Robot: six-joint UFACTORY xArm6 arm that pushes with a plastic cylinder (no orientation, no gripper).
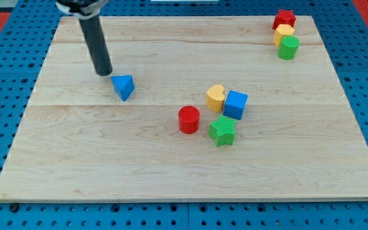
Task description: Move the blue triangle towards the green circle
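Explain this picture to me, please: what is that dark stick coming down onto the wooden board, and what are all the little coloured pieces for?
There is one picture, from one camera looking down at an angle on a wooden board. The dark stick is the end of a robot arm. It has no gripper and holds nothing; it only pushes pieces by sliding its lower end, my tip, along the board.

My tip stands just to the upper left of the blue triangle, very close to it.

Near the middle lie a red cylinder, a yellow heart, a blue cube and a green star. In the top right corner sit a red star, a yellow block and the green circle, packed together in a short row.

The job is to push the blue triangle towards that green circle, far across the board.
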